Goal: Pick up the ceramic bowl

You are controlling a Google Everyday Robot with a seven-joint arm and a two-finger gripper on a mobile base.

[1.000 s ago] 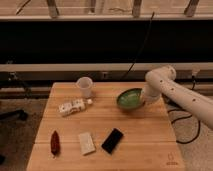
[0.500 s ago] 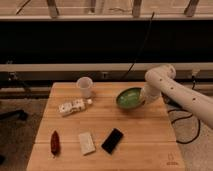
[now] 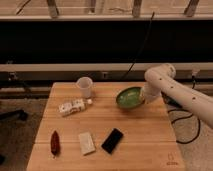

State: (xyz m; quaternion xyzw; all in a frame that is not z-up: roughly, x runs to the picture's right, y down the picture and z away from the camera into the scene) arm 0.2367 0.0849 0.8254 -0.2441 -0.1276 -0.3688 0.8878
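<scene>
Comparing with half a second back: nothing has visibly moved, arm and bowl sit as before. Pincer is down at the right rim of the ceramic bowl, hidden behind the white arm's wrist; it is shut, but I cannot tell whether it grips the rim. Bowl is near the bench's far right corner, tilted so its green inside faces the camera. White cup stands by the far edge, left of the bowl. White bottle lies near the left edge. Red item, white block and black phone line the near edge, unchanged.
</scene>
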